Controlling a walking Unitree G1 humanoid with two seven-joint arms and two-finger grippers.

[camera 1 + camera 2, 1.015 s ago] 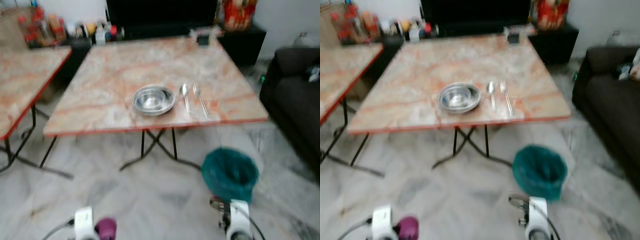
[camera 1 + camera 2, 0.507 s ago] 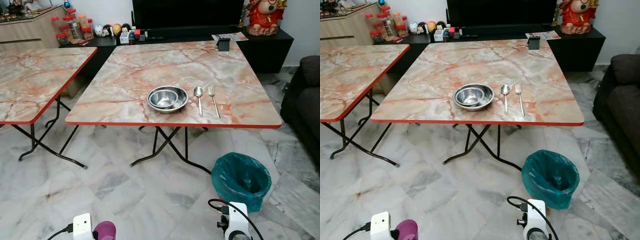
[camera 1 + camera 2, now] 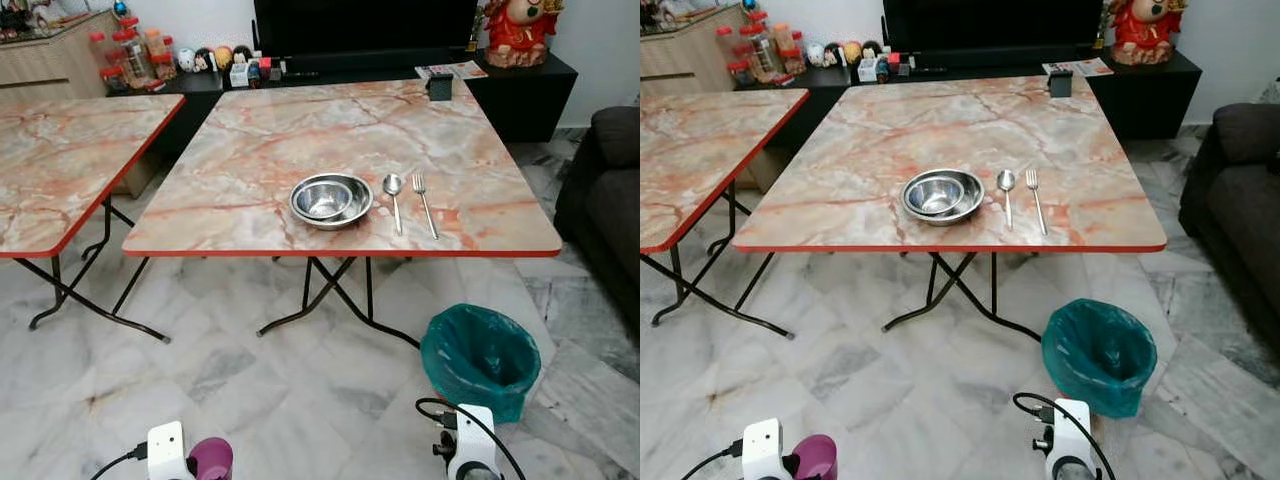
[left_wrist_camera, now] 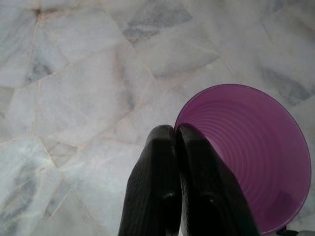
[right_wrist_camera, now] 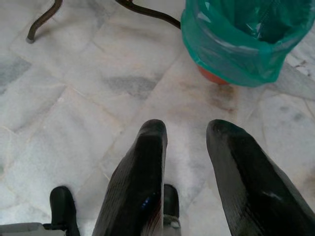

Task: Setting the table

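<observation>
A marble-patterned table [image 3: 260, 150] with a red edge stands ahead of me. Near its front edge sit a steel bowl [image 3: 331, 200], a spoon [image 3: 394, 190] and a fork [image 3: 424, 200], side by side. My left gripper [image 4: 174, 130] hangs low over the floor, shut on the rim of a purple cup [image 4: 251, 152]; the purple cup [image 3: 210, 460] also peeks in at the bottom of the left eye view. My right gripper [image 5: 188, 129] hangs open above the floor tiles with nothing between its fingers.
A bin with a green liner [image 3: 480, 355] stands on the floor at the table's front right. A second marble table [image 3: 60, 170] is to the left, a dark sofa [image 3: 610, 200] to the right. A black TV console [image 3: 520, 90] with jars and a figurine lines the back wall.
The camera has moved and the picture went from blurred to sharp; the table now sits slightly further right in view. Both grippers hang as before.
</observation>
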